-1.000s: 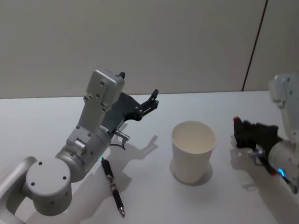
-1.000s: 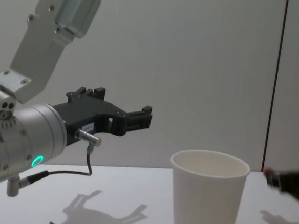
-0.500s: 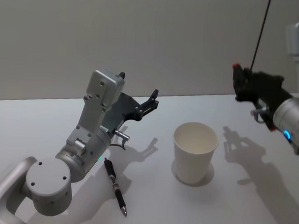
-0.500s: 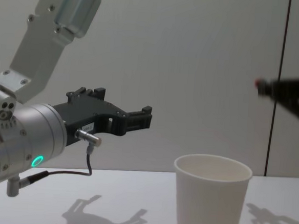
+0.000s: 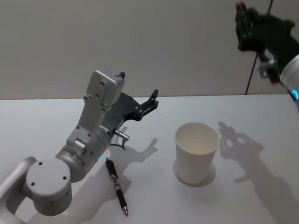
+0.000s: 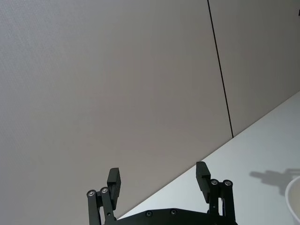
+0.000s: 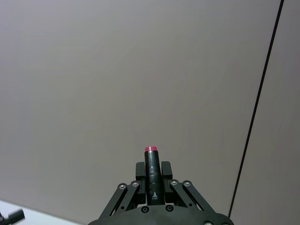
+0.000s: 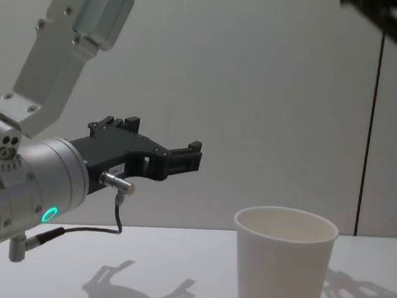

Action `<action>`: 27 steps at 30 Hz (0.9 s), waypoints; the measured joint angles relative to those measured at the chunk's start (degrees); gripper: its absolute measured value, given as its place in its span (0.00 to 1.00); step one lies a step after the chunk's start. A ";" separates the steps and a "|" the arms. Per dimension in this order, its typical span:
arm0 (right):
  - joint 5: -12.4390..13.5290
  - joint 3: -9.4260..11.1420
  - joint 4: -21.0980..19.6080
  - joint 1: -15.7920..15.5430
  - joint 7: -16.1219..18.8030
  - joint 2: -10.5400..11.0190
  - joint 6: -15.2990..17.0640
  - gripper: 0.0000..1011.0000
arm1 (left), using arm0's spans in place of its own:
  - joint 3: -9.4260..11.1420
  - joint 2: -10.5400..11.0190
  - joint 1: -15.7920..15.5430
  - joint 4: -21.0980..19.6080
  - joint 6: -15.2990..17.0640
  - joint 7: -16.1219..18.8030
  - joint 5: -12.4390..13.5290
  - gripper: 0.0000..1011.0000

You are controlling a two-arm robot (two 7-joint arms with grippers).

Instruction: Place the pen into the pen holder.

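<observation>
The right gripper (image 7: 153, 175) has its fingers pressed together on a dark pen (image 7: 150, 161). The barrel points straight out between them and ends in a pink-red tip. In the right wrist view, small white lettering on the barrel reads "FINE" under a tiny mark, the one piece of writing that can be read. In the head view this gripper sits in the upper right corner of the frame, high above the white table (image 5: 264, 204). Its shadow falls on the tabletop just right of the paper cup (image 5: 196, 153).

The cup stands upright, lower right of centre. The head view looks down into its bare white inside, while the chest view gives its tapered side and rolled rim at the lower right.

The left gripper (image 6: 158, 172) has its fingers spread wide with nothing between them. It hangs above the table at centre left of the head view, left of the cup. A teal light glows on that arm's wrist.

The head view takes in a second pen (image 5: 116, 186), black, lying flat at lower centre left, near the left arm's base.

By count there are two pens, one cup and two grippers.
</observation>
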 joint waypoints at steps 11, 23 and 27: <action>0.30 0.18 -0.87 4.94 1.11 -1.91 -4.55 0.19 | 0.00 0.00 0.00 0.00 0.00 0.00 0.00 0.99; -0.08 -0.59 -0.90 3.93 2.05 -1.71 -9.26 0.19 | 0.00 0.00 0.00 0.00 0.00 0.00 0.00 0.99; -0.30 -1.15 -0.82 1.87 2.19 -1.14 -10.26 0.19 | 0.00 0.00 0.00 0.00 0.00 0.00 0.00 0.99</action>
